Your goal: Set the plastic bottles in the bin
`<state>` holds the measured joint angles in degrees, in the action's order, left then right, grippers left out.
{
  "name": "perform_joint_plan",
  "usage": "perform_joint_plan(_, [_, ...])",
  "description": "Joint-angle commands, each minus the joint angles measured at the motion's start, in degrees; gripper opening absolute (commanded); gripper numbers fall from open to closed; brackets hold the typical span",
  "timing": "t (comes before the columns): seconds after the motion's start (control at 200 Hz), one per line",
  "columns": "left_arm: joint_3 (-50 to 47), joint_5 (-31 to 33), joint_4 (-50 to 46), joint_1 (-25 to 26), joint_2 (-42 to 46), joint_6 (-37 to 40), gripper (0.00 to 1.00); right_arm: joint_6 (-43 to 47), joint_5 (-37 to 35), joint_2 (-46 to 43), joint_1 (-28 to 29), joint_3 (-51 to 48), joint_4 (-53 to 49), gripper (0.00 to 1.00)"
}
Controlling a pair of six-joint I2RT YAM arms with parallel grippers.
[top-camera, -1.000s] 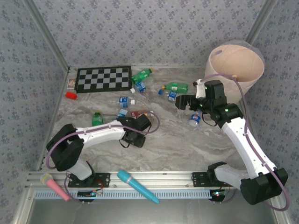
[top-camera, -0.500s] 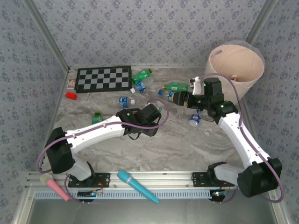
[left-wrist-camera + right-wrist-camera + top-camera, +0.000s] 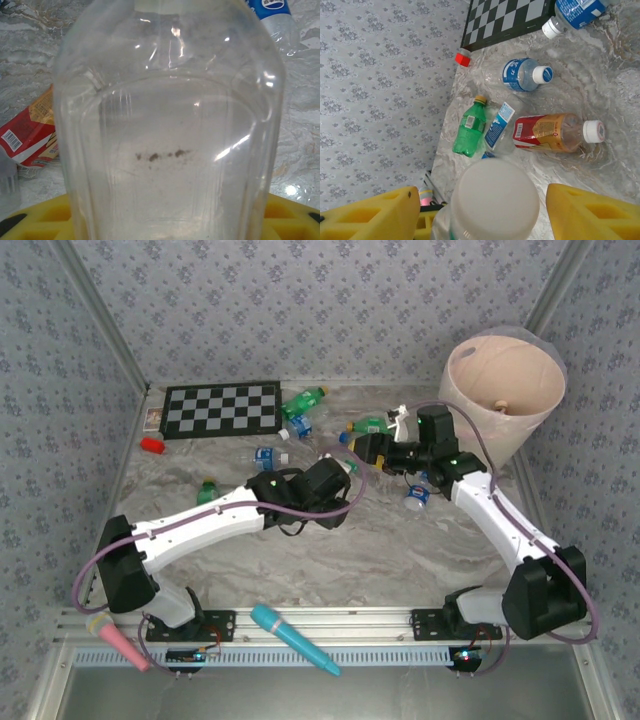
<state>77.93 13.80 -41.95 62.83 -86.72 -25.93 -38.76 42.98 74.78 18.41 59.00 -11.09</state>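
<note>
Clear bottle [image 3: 170, 125] pinched in left gripper [image 3: 343, 470], held well left of bin [image 3: 470, 390]. White-capped bottle [image 3: 495, 197] clamped between fingers of right gripper [image 3: 482, 195], near bin, on its left side. Other bottles [image 3: 303, 400] seen scattered on table [image 3: 400, 550], all left of bin. Bin stood upright.

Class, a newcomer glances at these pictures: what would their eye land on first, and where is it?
The tall pale bin at the far right dominates, with bottles strewn across the middle of the marble table. A black-and-white chessboard lies far left, and a clear bottle looms close before the left wrist camera.
</note>
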Motion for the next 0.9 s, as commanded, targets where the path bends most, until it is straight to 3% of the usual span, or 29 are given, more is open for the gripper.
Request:
perform_joint_plan(0.0, [3.13, 1.45, 0.10, 1.02, 1.38, 1.32, 0.48, -4.04, 2.44, 0.97, 0.12, -1.37, 4.12, 0.67])
perform_joint_plan(0.595, [6.39, 2.67, -0.63, 1.77, -0.11, 1.28, 0.52, -6.15, 3.54, -1.38, -1.81, -2.51, 5.96, 0.41])
perform_joint_plan(0.805, [7.29, 4.23, -0.23, 1.77, -0.03, 0.88, 0.85, -6.07, 2.66, -3.23, -4.88, -0.95, 4.46, 0.40])
perform_joint_plan(0.895, [8.23, 5.07, -0.70, 1.62, 0.12, 1.62, 0.90, -5.35, 1.67, -3.70, -6.11, 0.63, 2.96, 0.40])
